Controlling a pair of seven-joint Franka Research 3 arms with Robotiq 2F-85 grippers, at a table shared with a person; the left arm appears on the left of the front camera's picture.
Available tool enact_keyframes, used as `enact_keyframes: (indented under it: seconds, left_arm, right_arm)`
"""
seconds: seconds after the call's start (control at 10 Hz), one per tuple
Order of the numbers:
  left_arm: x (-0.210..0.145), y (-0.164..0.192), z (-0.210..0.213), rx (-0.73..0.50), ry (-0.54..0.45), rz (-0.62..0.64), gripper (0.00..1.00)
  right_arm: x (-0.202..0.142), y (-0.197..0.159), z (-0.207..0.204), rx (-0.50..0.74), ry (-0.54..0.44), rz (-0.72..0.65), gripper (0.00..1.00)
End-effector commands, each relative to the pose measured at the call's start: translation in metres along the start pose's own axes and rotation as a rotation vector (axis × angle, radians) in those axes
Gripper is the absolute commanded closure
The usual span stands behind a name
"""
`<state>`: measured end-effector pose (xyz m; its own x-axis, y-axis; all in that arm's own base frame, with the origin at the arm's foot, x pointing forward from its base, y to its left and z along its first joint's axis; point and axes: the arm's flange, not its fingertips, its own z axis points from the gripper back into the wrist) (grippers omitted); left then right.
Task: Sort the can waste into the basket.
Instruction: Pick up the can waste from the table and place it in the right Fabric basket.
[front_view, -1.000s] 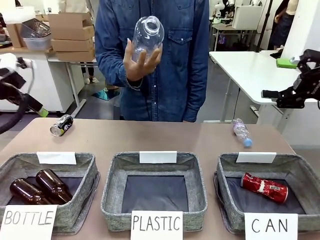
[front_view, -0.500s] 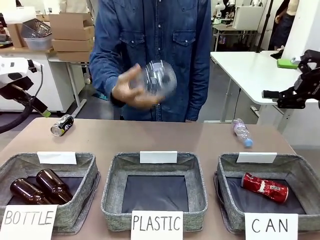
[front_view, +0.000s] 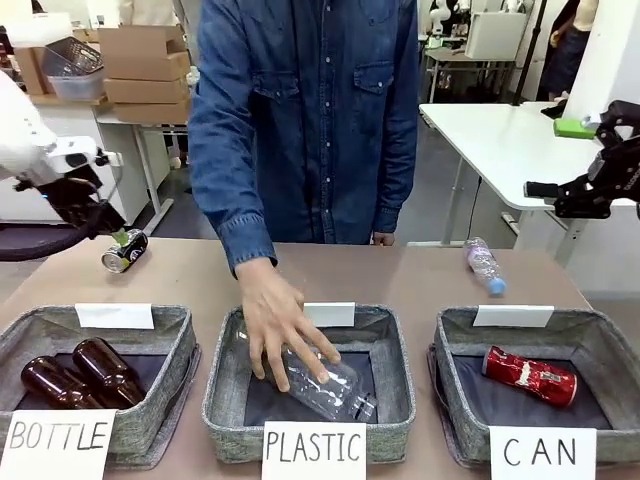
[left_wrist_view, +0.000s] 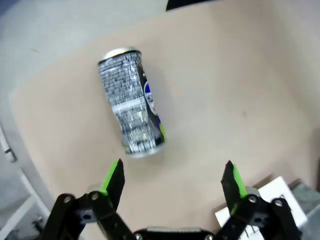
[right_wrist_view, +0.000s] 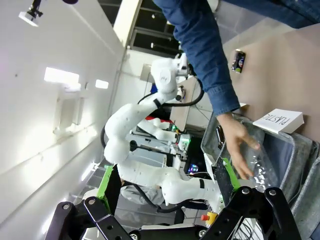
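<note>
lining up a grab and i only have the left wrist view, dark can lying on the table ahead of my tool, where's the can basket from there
Observer: The CAN basket is the rightmost of three in the near row; the dark can lies far left, beyond them.
Operator: anything in it
Observer: Yes, the red can lies inside.
Operator: is the middle free to cross
Observer: Not now: the person's hand is down in the PLASTIC basket, on a clear bottle.
</note>
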<state>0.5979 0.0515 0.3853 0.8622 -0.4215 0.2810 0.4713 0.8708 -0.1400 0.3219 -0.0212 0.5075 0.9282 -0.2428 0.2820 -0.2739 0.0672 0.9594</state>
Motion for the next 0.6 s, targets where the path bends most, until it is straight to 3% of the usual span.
enact_keyframes:
  seconds: [0.0,0.1,0.5]
  left_arm:
    - [0.036,0.035,-0.009,-0.035,0.041,0.086,0.0]
    - [0.044,0.045,-0.02,-0.098,0.062,0.088,0.0]
    - [0.053,0.059,-0.051,-0.12,0.12,0.129,0.0]
  right_arm:
    - [0.0,0.005,0.001,-0.001,0.009,-0.016,0.0]
    - [0.0,0.005,0.001,-0.001,0.009,-0.016,0.0]
    - [0.0,0.005,0.001,-0.001,0.009,-0.016,0.0]
